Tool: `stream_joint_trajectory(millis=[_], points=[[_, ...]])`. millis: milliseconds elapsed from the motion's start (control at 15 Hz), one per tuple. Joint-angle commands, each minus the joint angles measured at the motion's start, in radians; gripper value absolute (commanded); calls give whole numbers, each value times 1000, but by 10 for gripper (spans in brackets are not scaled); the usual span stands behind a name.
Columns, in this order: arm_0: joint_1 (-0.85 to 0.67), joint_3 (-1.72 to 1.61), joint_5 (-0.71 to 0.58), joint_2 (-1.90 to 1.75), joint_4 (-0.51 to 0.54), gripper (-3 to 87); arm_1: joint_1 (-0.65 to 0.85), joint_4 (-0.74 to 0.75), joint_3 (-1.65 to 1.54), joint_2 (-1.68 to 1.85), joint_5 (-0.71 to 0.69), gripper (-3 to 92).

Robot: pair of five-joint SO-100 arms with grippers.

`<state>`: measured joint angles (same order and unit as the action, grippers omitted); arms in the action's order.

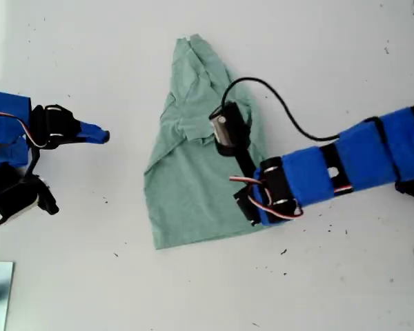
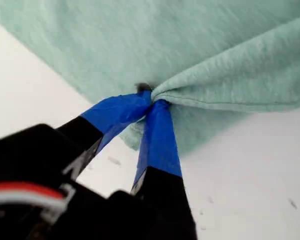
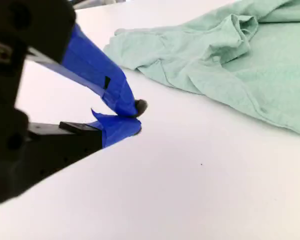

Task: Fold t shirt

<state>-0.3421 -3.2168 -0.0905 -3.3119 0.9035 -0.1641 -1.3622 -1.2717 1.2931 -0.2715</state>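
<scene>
Blue tape wraps the jaws of my first gripper [image 2: 154, 102], and in the first wrist view they are clenched on a bunched fold of the t shirt [image 2: 190, 45], the pale green cloth gathering into creases right at the tips. In the exterior view this first gripper [image 1: 214, 131] sits over the lower right corner of the t shirt [image 1: 193, 186], its arm reaching in from the exterior view's right with a black cable looping above it. The point of the pinch itself is hidden there under the gripper's black body.

The t shirt lies on the white desk [image 1: 331, 55], crumpled and partly folded over itself, narrow at the end farthest from the arm's blue body and wider at the nearer hem. Wrinkles run from the pinch near one corner.

My second gripper [image 3: 132, 116] is off the t shirt, to the side of it on the exterior view's left, well apart from the cloth's edge. In the second wrist view its blue-taped jaws stand closed tip to tip with nothing between them, hanging over bare desk [image 3: 200, 190], and the t shirt [image 3: 230, 60] spreads beyond them. In the exterior view the second gripper [image 1: 100, 135] points toward the t shirt.

A few dark specks dot the desk around the cloth.
</scene>
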Motion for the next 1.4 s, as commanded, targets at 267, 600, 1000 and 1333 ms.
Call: stream_joint_trajectory(millis=[267,600,1000,1333], points=[[23,-14,-11,-17,6,-2,-37,-21,51,110,8,228],[20,-14,-11,-17,8,-2,-51,-195,77,623,-23,247],[17,-21,-11,-49,18,-2,199,87,-1293,1618,-55,15],[31,-29,31,-72,35,-2,420,160,-1718,1804,-216,12]])
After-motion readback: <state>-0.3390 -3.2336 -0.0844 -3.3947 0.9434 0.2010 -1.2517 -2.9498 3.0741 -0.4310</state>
